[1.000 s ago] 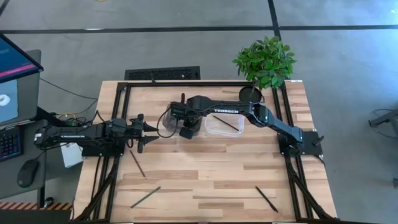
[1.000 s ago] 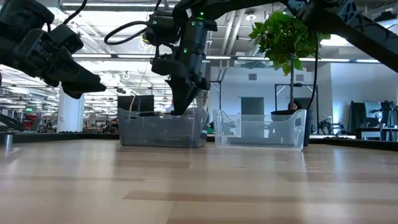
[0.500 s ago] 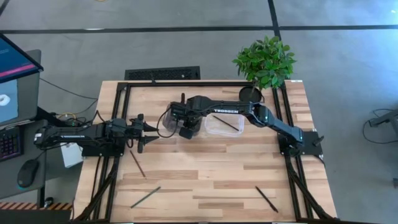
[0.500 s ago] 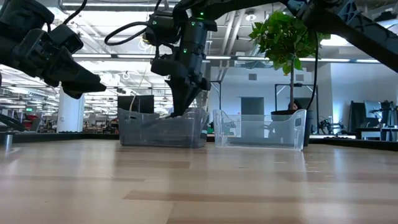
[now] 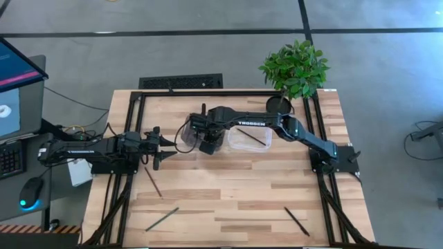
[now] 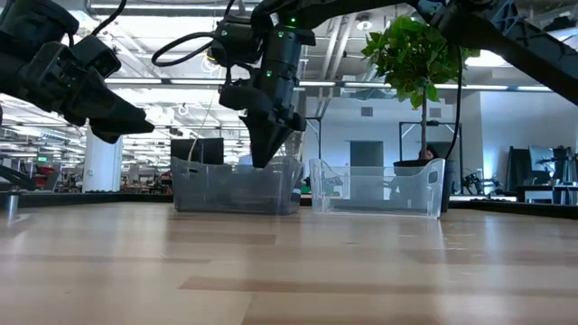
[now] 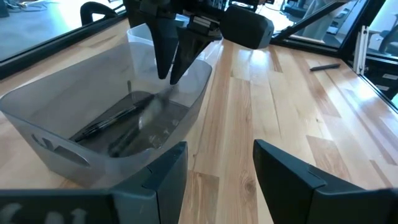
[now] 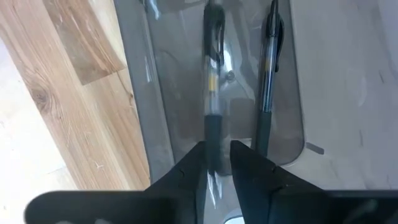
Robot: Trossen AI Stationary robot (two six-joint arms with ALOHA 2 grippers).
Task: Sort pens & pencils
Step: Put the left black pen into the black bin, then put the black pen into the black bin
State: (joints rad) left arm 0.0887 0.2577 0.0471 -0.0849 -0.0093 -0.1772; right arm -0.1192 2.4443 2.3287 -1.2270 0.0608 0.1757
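We see two pens (image 8: 212,81) lying side by side in the grey bin (image 5: 190,135) at the back of the bench (image 5: 235,187). The right gripper (image 6: 262,155) hangs point-down over this bin, its fingers (image 8: 186,171) slightly parted and grasping nothing. Just beside it, a clear bin (image 5: 248,138) holds one pencil (image 5: 255,137). More pencils (image 5: 153,181) and a pen (image 5: 296,220) lie loose on the bench's near part. The left gripper (image 5: 163,149) waits released at the left edge, close to one of them.
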